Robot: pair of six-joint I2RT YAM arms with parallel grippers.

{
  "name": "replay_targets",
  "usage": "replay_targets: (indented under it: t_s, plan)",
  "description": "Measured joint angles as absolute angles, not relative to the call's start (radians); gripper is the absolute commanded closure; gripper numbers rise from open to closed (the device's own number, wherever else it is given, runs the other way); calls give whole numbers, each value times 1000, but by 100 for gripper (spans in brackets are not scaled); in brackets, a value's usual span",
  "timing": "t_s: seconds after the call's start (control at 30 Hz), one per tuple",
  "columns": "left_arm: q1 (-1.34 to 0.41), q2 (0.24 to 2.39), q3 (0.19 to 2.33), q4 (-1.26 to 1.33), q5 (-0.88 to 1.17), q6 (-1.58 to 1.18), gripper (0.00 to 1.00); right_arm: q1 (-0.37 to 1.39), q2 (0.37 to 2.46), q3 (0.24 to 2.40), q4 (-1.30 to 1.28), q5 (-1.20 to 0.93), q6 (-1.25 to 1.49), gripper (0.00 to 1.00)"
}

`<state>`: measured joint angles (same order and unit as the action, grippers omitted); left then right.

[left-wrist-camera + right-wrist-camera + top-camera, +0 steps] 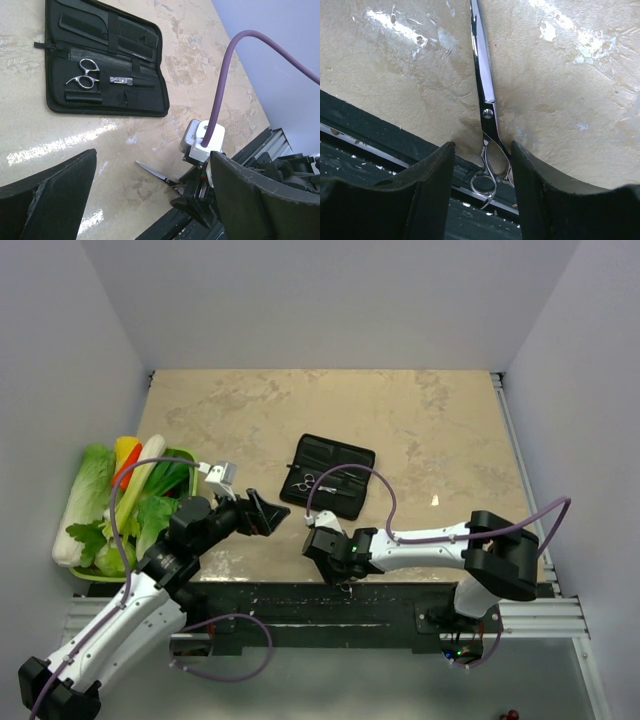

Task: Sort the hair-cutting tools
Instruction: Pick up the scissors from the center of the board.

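Note:
One pair of silver scissors (484,75) lies flat at the table's near edge, its ring handles sticking out over the black rail. My right gripper (482,145) is open and straddles those handles. Its right finger is against one ring, while a gap separates the left finger from the other. The blade (155,173) points out from under that gripper (200,185). The other scissors (85,75) and two black combs (82,25) (137,40) sit in the open black case (345,455). My left gripper (152,152) hovers open and holds nothing, left of the right gripper (335,558).
A green basket (182,453) full of vegetables stands at the table's left edge. The black mounting rail (300,600) runs along the near edge just under the scissors' handles. A purple cable (225,85) arches over the right wrist.

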<state>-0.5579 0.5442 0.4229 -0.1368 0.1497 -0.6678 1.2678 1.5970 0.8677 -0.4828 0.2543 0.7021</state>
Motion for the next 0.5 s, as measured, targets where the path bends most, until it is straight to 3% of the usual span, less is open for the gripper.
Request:
replay_targets:
  t_s: [0.5]
  plan:
    - [-558,515,422,-150,150,-666,0,1294,1635,906,-530,305,740,58]
